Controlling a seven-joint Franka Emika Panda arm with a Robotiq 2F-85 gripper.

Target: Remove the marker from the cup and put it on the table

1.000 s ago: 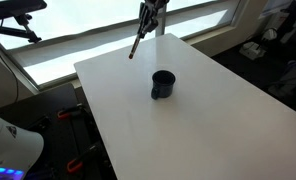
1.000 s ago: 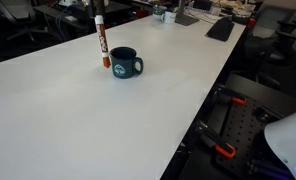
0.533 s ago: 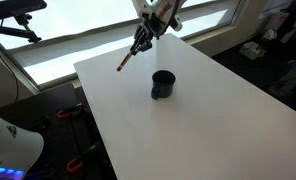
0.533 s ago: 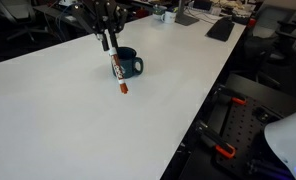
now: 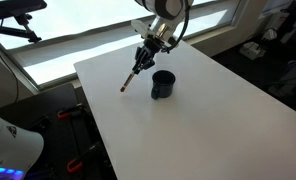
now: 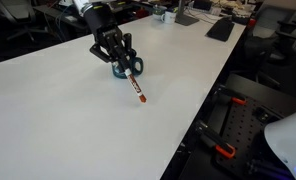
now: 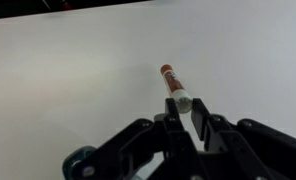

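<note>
One gripper (image 5: 143,60) pinches the marker (image 5: 131,78) at its upper end. It hangs tilted, red tip low over the table (image 5: 188,130), just left of the cup (image 5: 163,84), probably for laying it down gently.

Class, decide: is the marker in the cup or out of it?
Out: the gripper holds the marker tilted beside the cup, outside its rim.

In an exterior view, black hand (image 6: 126,66) low over the white surface (image 6: 78,125), closed on the upper end of the marker (image 6: 137,88). Marker slanted, reddish tip down and at the surface; contact not clear. Just behind the hand, dark cup (image 6: 118,72), partly hidden, outside the marker.
</note>
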